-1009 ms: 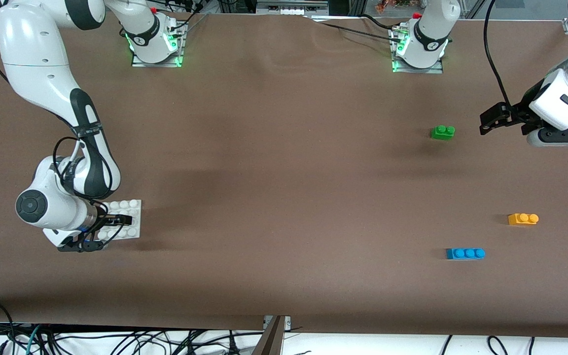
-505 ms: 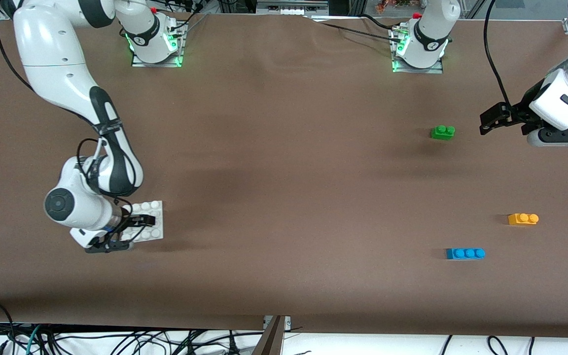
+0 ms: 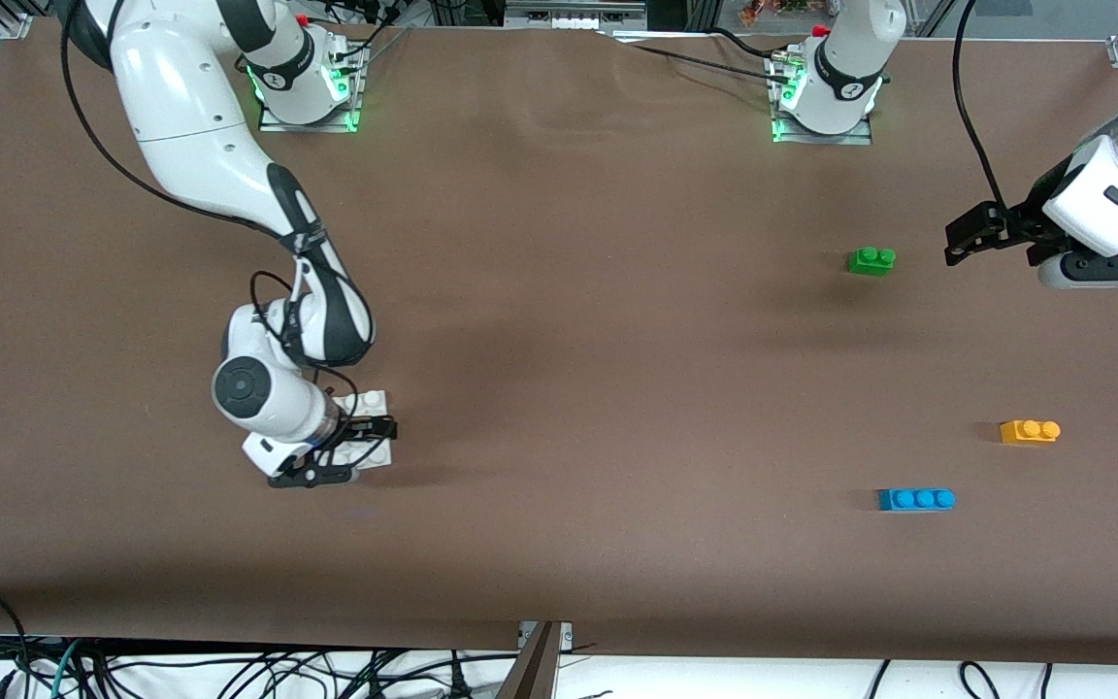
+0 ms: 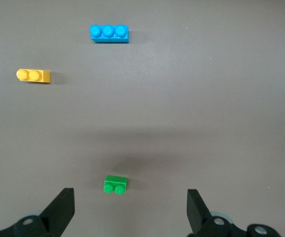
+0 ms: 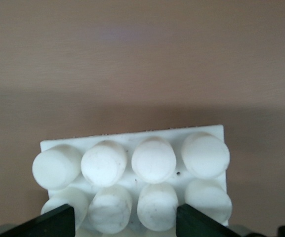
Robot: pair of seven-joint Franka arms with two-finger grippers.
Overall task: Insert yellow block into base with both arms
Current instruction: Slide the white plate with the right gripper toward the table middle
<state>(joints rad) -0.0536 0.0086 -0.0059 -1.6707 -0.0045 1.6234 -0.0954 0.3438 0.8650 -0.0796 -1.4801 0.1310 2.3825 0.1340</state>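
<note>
My right gripper (image 3: 365, 451) is open around the white studded base (image 3: 375, 402) and slides it along the table, at the middle of the right arm's half. In the right wrist view the base (image 5: 132, 158) fills the space between the black fingers (image 5: 51, 223). The yellow block (image 3: 1030, 431) lies on the table toward the left arm's end; it also shows in the left wrist view (image 4: 33, 75). My left gripper (image 3: 969, 238) is open and empty in the air beside the green brick (image 3: 871, 260); in its wrist view (image 4: 128, 213) the green brick (image 4: 115, 184) lies between its fingers.
A blue three-stud brick (image 3: 916, 499) lies nearer to the front camera than the yellow block, also in the left wrist view (image 4: 109, 33). The brown table cover (image 3: 617, 340) runs to the front edge, with cables below it.
My right arm has slid the base along the table toward the left arm's end. The left arm and the three bricks have not moved.
</note>
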